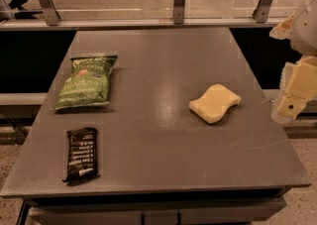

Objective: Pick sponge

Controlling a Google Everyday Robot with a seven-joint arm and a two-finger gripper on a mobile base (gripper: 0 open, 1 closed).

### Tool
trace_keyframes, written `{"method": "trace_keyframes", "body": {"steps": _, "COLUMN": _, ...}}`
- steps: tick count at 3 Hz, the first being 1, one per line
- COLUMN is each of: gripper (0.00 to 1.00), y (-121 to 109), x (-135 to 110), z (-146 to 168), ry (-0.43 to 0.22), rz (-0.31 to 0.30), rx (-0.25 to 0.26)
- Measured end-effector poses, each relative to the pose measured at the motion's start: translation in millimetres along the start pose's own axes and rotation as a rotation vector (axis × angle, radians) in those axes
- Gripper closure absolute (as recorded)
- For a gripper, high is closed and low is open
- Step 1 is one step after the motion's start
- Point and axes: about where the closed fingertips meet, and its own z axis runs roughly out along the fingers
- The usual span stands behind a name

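The sponge [215,103] is a pale yellow foam block with pinched-in sides. It lies flat on the right part of the grey table [163,65]. My gripper [293,97] hangs at the right edge of the view, beyond the table's right edge and to the right of the sponge, apart from it. It holds nothing that I can see.
A green chip bag [86,80] lies at the left of the table. A black snack bar wrapper [81,154] lies in front of it near the left front corner. A rail with metal brackets [179,1] runs behind the table's far edge.
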Motion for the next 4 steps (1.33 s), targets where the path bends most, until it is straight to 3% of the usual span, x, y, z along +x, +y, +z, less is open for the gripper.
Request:
{"method": "trace_keyframes", "body": {"steps": 1, "gripper": 0.00, "y": -0.6, "x": -0.5, "z": 0.2, "ry": -0.001, "rz": -0.002, "rx": 0.002}}
{"method": "trace_keyframes", "body": {"steps": 2, "gripper": 0.00, "y": -15.7, "x": 0.1, "z": 21.5, "ry": -0.016, "rz": -0.063, "rx": -0.003}}
{"method": "trace_keyframes", "body": {"steps": 3, "gripper": 0.00, "y": -36.0, "x": -6.7, "z": 64.4, "ry": -0.035, "rz": -0.183, "rx": -0.058}}
{"method": "trace_keyframes", "body": {"steps": 4, "gripper": 0.00, "y": -46.6, "x": -18.0, "z": 105.7, "ry": -0.059, "rz": -0.262, "rx": -0.140}}
